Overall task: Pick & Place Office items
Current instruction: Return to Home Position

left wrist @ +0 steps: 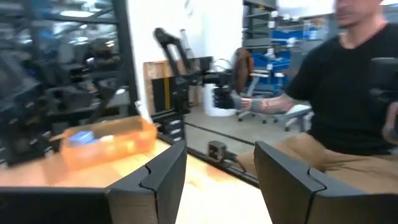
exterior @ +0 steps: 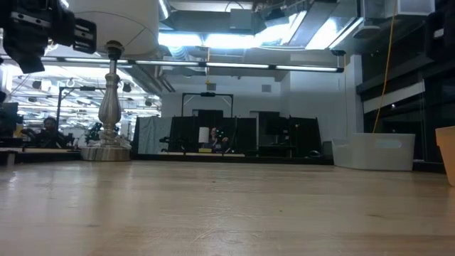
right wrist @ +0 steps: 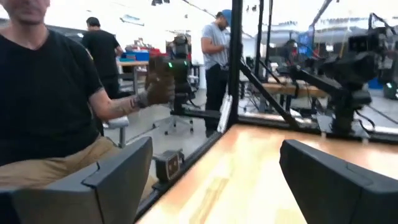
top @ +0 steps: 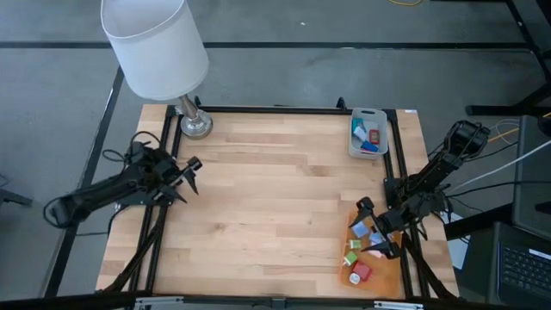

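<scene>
**A robotics lab on an open industrial floor**

Above and beyond the pale butcher-block wooden table (top: 275,198) ran long fluorescent strip lights (exterior: 234,66) under bare ducting. Past the table stood another dark robot arm (right wrist: 348,65), blue storage shelving (left wrist: 280,59), a seated person in a black T-shirt (right wrist: 43,99) and a standing person in a grey shirt (right wrist: 217,46).

The right gripper (top: 377,229) hides part of the orange tray (top: 384,277) — the pieces (top: 367,135) in the grey tray (top: 368,113) are too small to tell apart.
</scene>
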`<act>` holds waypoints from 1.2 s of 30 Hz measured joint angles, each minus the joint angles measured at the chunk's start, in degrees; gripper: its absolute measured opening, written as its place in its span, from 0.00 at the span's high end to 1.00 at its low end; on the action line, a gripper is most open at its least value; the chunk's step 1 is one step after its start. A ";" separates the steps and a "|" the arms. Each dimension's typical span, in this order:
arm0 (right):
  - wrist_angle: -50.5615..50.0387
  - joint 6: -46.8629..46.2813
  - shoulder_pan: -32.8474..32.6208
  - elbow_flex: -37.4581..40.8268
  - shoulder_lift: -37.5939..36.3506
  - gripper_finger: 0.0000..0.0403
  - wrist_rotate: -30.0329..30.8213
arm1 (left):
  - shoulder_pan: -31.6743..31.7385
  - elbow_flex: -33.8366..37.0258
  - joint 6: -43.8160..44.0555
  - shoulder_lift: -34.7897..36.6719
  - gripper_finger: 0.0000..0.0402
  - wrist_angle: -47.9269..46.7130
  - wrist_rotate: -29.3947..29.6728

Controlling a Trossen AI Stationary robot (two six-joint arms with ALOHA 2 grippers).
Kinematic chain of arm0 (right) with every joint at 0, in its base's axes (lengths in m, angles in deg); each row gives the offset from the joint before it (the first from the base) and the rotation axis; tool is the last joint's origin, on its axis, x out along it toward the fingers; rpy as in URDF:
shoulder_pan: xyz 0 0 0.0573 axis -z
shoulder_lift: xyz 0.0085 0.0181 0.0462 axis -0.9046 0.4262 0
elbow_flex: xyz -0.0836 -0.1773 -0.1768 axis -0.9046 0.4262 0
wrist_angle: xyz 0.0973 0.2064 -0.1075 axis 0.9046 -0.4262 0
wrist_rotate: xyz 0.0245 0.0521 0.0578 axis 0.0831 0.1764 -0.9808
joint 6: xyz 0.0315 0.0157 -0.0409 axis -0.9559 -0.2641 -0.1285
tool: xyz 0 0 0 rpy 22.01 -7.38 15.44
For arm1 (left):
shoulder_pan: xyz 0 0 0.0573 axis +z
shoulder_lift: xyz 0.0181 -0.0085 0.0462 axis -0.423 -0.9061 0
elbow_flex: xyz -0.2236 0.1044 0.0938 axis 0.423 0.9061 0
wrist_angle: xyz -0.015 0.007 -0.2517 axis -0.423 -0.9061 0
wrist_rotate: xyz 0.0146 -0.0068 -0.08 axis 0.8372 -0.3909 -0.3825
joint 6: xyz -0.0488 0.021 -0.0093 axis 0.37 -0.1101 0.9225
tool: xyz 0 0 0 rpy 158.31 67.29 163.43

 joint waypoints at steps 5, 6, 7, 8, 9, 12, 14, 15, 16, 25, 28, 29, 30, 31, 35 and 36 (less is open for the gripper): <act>-2.96 -4.32 0.00 0.00 0.00 0.14 -0.09 | 6.82 0.00 4.29 4.59 0.55 -1.40 -0.87; -3.24 -4.80 0.02 0.00 0.00 0.14 -0.55 | 7.87 0.00 4.96 5.27 0.55 -1.91 -0.75; -3.56 -5.48 0.02 0.00 0.00 0.14 -1.16 | 9.00 0.00 5.67 5.92 0.55 -2.36 -0.61; -3.82 -5.88 0.00 0.00 0.00 0.14 -1.57 | 10.22 0.00 5.84 6.40 0.55 -2.62 -0.49; -3.95 -6.36 0.00 0.00 0.00 0.14 -1.75 | 11.32 0.00 5.88 6.89 0.55 -3.03 -0.19; -4.64 -7.95 0.01 0.00 0.24 0.14 -2.09 | 14.38 0.00 5.90 8.16 0.55 -3.01 0.34; -4.35 -8.93 0.00 0.00 0.37 0.14 -2.16 | 15.95 0.00 6.83 9.02 0.55 -2.97 0.92; -3.85 -8.93 0.00 0.00 0.37 0.14 -2.15 | 16.52 0.00 7.79 9.47 0.55 -2.94 0.90; -2.95 -8.58 0.00 0.00 0.37 0.14 -2.13 | 16.98 0.00 8.80 9.98 0.55 -2.91 0.85; 8.52 -1.22 0.02 -0.06 -3.18 0.14 -4.14 | 17.01 0.02 19.85 13.22 0.55 13.26 2.76; 10.83 -1.15 -0.09 -0.05 -5.73 0.14 -5.64 | 16.38 0.02 23.81 13.22 0.55 17.21 1.97; 11.95 -0.47 -0.17 -0.07 -6.98 0.14 -5.88 | 16.27 0.02 24.78 13.22 0.55 17.38 1.68; 12.10 0.36 -0.34 -0.07 -8.48 0.14 -6.03 | 16.14 0.02 25.85 13.22 0.55 17.84 1.27; 11.55 0.76 -0.65 -0.07 -10.24 0.14 -6.05 | 15.94 0.02 26.53 13.22 0.55 17.93 0.71; 8.74 2.37 -1.95 -0.07 -17.91 0.14 -5.98 | 14.98 0.02 27.41 13.22 0.55 18.11 0.35; 8.22 2.39 -2.30 -0.07 -20.18 0.14 -5.92 | 14.72 0.02 27.43 13.22 0.55 18.29 0.38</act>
